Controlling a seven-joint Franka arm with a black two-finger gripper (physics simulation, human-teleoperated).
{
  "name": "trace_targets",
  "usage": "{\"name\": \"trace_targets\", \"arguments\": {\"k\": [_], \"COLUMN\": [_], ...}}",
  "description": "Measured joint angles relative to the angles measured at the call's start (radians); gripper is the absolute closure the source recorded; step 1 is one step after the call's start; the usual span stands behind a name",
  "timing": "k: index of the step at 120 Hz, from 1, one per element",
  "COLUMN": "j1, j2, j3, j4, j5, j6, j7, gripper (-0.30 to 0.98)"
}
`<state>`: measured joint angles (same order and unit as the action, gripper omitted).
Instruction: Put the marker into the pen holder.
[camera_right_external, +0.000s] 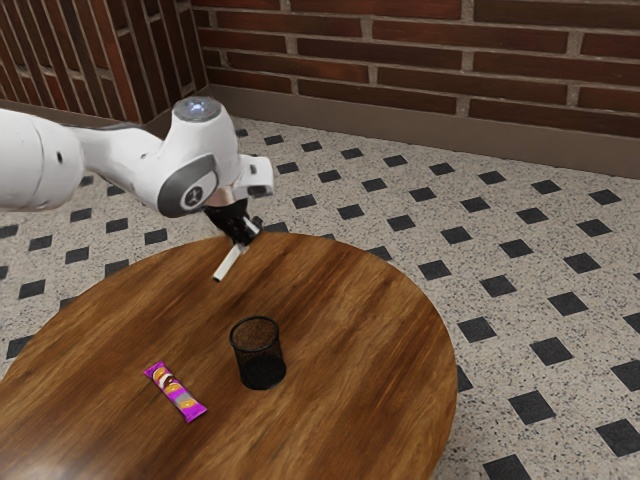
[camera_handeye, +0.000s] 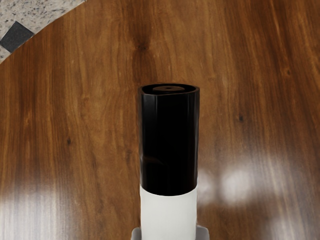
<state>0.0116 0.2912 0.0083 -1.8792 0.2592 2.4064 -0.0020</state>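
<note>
Marker in the pincer

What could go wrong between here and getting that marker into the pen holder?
The marker slants in the end effector, so unless it is turned upright it might catch on the pen holder. That mesh holder stands free on the table, so a bump could tip it. The marker might also slip, being pinched only around its white body.
</note>
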Motion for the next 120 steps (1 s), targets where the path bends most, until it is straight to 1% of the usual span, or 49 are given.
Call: {"name": "trace_targets", "arguments": {"k": [9,19,31,34,45,83,102,120], "j1": [-0.02,-0.033,-0.055,-0.038,-0.039,-0.034,-0.033,-0.032], "j2": [-0.088,-0.193,-0.295,-0.318,-0.38,-0.463,-0.463,-0.435], "j3": [-0.003,-0.025,-0.044,-0.071,-0.108,-0.14,-0.144,-0.144], "j4": [-0.093,-0.211,-0.339,-0.362,-0.426,-0.541,-0.558,-0.556], "j5": [0.017,0.026,0.028,0.028,0.027,0.022,0.021,0.034], "j6": [0.102,0.178,0.233,0.242,0.268,0.303,0.311,0.333], "j7": [-0.017,-0.05,-0.109,-0.126,-0.186,-0.366,-0.434,-0.483], "gripper": [0.79,0.79,0.79,0.79,0.79,0.79,0.79,0.79]}}
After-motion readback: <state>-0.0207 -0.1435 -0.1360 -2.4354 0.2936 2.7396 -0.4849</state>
